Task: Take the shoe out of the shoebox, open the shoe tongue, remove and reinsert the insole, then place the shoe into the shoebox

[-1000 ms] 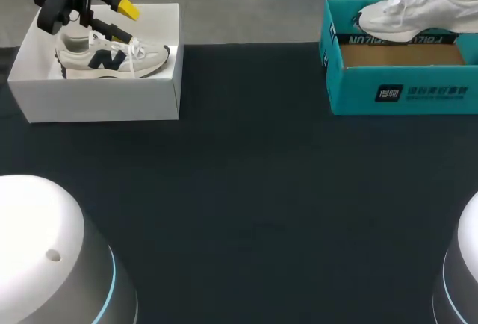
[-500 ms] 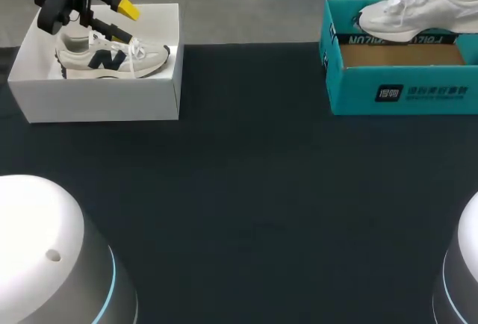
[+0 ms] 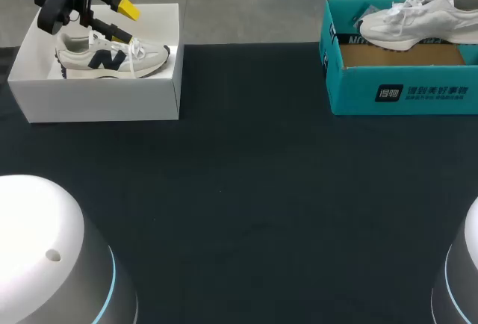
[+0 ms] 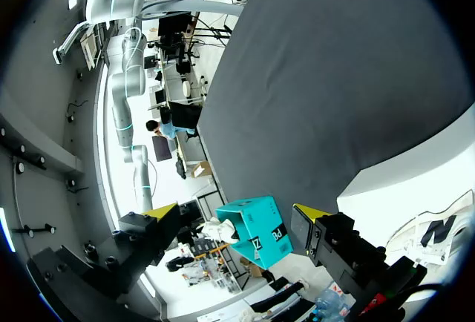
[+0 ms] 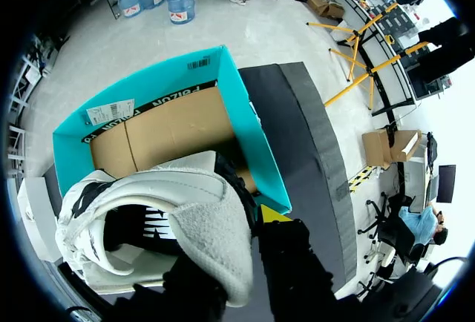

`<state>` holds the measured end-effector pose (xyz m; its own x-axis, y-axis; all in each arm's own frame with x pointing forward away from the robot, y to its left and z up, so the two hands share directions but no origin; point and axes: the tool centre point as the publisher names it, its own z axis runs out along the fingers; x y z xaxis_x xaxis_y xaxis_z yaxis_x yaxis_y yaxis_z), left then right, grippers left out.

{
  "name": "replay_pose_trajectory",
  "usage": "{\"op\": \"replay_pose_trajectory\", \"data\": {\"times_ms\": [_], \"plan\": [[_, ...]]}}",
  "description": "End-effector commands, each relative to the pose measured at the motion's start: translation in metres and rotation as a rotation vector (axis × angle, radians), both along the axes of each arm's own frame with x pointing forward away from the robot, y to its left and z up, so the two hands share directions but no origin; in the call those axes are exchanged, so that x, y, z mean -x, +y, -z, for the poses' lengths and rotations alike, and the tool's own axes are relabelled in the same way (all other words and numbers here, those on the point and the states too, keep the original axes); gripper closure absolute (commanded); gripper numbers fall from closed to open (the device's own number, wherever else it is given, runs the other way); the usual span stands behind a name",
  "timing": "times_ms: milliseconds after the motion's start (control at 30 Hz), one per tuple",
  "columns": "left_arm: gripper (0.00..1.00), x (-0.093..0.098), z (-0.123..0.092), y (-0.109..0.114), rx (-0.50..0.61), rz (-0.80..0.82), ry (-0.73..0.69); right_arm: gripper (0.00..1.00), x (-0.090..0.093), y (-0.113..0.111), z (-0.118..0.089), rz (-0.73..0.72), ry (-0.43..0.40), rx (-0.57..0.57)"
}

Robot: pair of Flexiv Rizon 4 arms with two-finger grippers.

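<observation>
A cream sneaker with navy marks [image 3: 112,57] lies in the white shoebox [image 3: 97,100] at the far left. My left gripper [image 3: 123,24] hangs open just above its laces, holding nothing. In the left wrist view the open left gripper [image 4: 236,211] looks out across the table, with the sneaker [image 4: 438,231] off to one side. At the far right, a white shoe [image 3: 414,19] hangs over the teal shoebox [image 3: 403,89]. My right gripper [image 5: 249,222] is shut on the heel collar of that white shoe [image 5: 171,218], above the box's brown floor [image 5: 171,133].
The dark tabletop [image 3: 254,189] stretches between the two boxes and toward me. Both boxes stand along the table's far edge. The round pale bases of my arms [image 3: 45,257] fill the near corners.
The right gripper has carried the white shoe down and slightly right, still over the teal box. The left arm has kept still.
</observation>
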<state>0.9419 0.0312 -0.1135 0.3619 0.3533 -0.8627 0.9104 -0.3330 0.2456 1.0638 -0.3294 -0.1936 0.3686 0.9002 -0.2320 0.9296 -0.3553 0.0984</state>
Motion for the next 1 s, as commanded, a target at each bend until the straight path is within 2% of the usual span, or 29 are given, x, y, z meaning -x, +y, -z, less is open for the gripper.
{"op": "replay_pose_trajectory", "data": {"times_ms": [33, 500, 1000], "plan": [[0.0, 0.0, 0.0, 0.0, -0.004, 0.0, -0.002, 1.0, -0.003, -0.003, 0.015, 0.002, -0.002, -0.006], [0.0, 0.0, 0.0, 0.0, -0.004, 0.0, -0.002, 1.0, -0.01, -0.009, 0.071, -0.003, -0.013, 0.039], [0.0, 0.0, 0.0, 0.0, -0.004, 0.0, -0.002, 1.0, 0.001, -0.016, 0.145, 0.012, -0.002, -0.015]]}}
